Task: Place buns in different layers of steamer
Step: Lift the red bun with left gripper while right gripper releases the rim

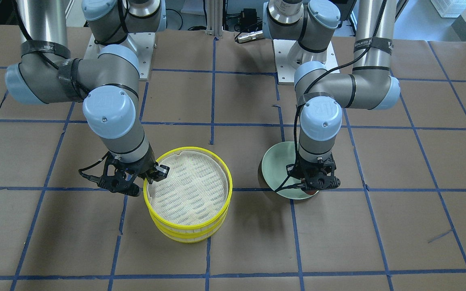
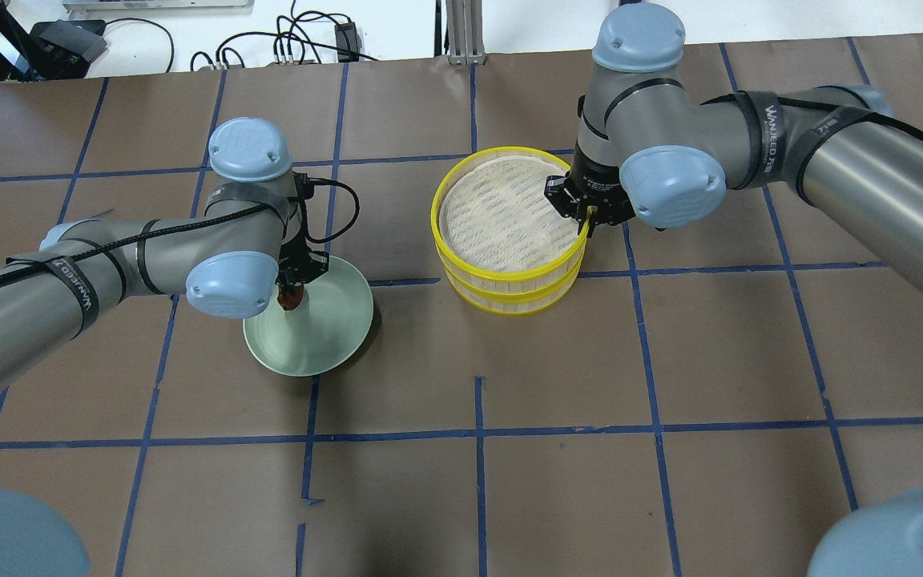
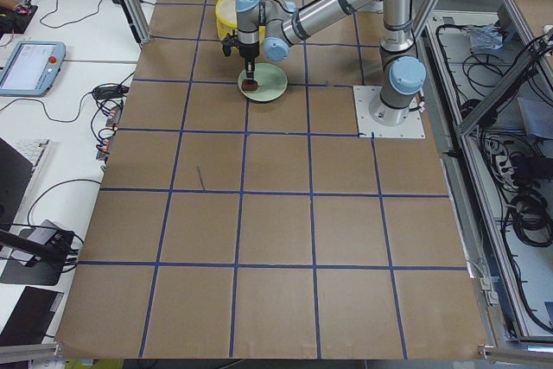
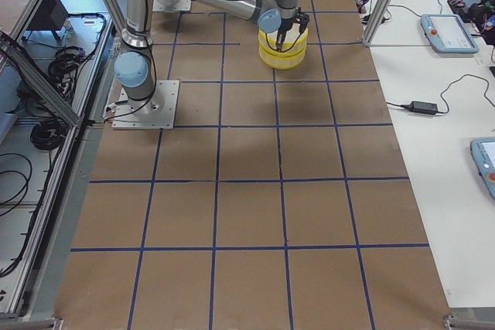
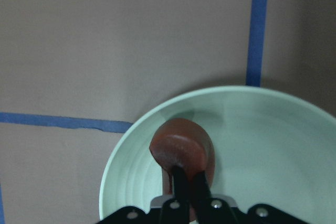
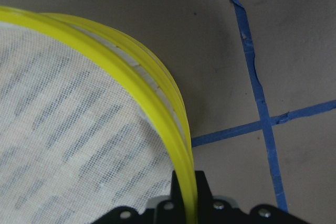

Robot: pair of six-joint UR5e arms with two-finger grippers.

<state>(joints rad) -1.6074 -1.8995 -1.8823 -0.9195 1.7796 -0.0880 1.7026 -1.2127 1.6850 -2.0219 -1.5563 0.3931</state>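
**Left gripper** [image 5: 190, 176]: fingers drawn close on the glossy reddish-brown rounded bun [image 5: 181, 148], low over the pale green round plate [image 5: 273, 145]. Whether the bun touches the plate cannot be told.

**Right gripper** [image 6: 189, 183]: fingers pinched across the yellow rim of the upper steamer tray [image 2: 509, 274], which is stacked on the lower steamer tray [image 2: 509, 304]. The white bun shows in no view.

**Likely hazards:** the glossy bun may slip from the narrow fingertips. The one-edge pinch may tilt the upper steamer tray or drag the lower one.
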